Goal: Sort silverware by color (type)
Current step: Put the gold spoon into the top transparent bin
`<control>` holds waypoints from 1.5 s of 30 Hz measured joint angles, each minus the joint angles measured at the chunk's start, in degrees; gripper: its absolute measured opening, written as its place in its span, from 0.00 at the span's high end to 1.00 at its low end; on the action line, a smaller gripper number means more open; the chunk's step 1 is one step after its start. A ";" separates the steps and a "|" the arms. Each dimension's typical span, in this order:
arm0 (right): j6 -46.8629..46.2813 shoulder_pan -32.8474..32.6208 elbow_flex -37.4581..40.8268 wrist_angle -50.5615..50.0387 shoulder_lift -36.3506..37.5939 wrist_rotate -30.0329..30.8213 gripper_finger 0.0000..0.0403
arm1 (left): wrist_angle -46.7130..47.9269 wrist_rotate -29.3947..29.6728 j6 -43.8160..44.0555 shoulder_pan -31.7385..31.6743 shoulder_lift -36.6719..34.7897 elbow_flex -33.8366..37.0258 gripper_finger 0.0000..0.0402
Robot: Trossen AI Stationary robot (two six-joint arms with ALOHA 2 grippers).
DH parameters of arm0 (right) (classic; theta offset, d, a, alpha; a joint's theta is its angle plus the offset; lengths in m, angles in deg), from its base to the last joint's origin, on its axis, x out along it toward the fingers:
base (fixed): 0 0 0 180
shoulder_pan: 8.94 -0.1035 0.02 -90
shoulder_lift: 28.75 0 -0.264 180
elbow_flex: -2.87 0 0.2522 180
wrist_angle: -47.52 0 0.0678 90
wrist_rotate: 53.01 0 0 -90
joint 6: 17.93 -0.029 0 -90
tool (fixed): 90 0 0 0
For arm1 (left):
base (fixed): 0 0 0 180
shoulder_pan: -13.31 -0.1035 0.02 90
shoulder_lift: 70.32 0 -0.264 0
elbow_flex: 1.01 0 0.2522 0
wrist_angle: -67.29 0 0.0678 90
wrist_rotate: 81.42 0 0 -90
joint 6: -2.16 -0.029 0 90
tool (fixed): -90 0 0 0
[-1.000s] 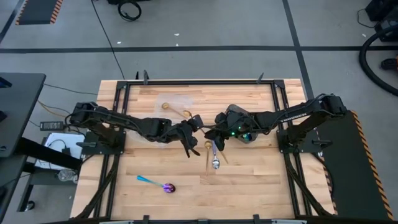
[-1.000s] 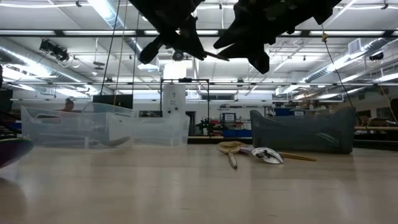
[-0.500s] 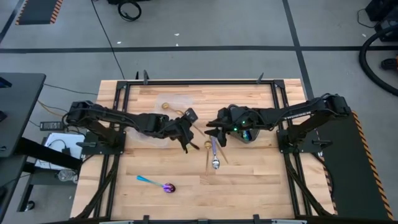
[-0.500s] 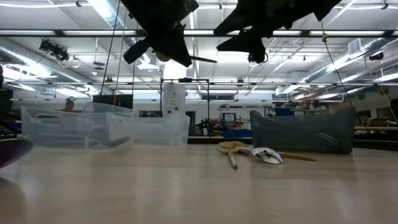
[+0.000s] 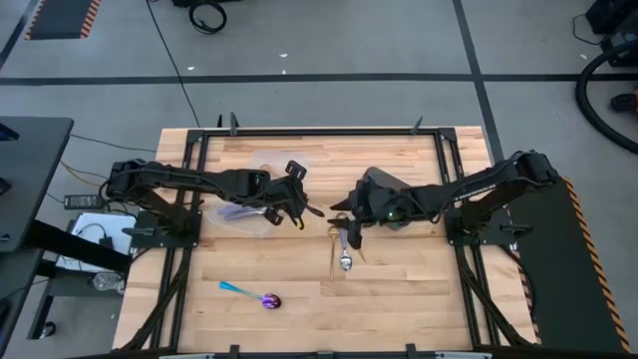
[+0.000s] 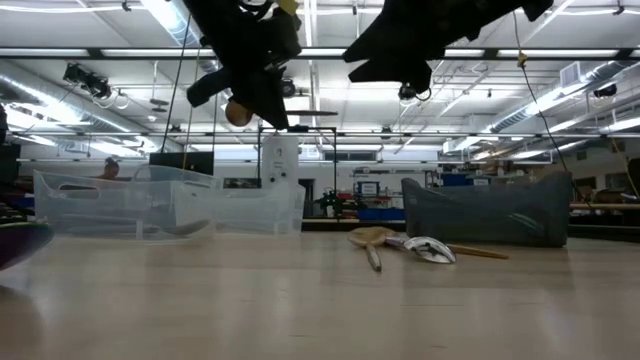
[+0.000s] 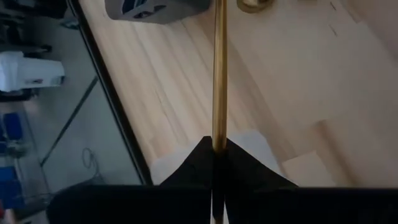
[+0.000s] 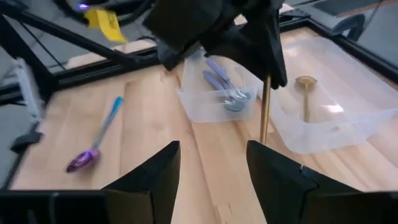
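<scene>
My left gripper is shut on a gold spoon above the table, beside two clear containers. It shows high in the low view, with the spoon's bowl just left of its fingers. My right gripper hovers open near the table's middle, its fingers apart and touching nothing. A gold and a silver spoon lie flat on the wood below it. A blue-purple spoon with a teal handle lies nearer the near edge. My left gripper pinches the gold spoon's handle between its two fingertips. The handle runs straight on past the fingertips, toward my right gripper. The fingers come from above, pointing down, and the spoon lies about level between them, clear of the table.
One clear container holds a gold spoon; the other holds blue-purple spoons. A dark grey bin stands under my right arm. Black frame rails border the table. Bare wood lies toward the near edge.
My left gripper has drawn away from my right gripper, moving toward the table's left and far side with the gold spoon. The spoon has stayed about level, its handle pointing toward my right gripper. My right gripper has stayed near the middle.
</scene>
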 joint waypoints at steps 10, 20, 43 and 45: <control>1.30 -7.01 0.00 4.59 -7.16 11.08 0.52 | 2.47 -4.35 3.06 -3.22 -0.23 0.00 0.95; 1.28 -10.24 0.04 9.93 -13.24 11.70 0.53 | -4.64 -7.58 3.65 -6.03 -3.34 8.77 0.95; -0.45 -14.44 0.04 9.97 -13.22 11.46 0.53 | -8.12 -24.51 -7.94 -23.68 -6.97 13.29 0.95; -0.77 -14.42 0.04 9.94 -13.22 11.48 0.53 | -7.90 -25.66 -7.94 -24.98 -6.97 13.29 0.95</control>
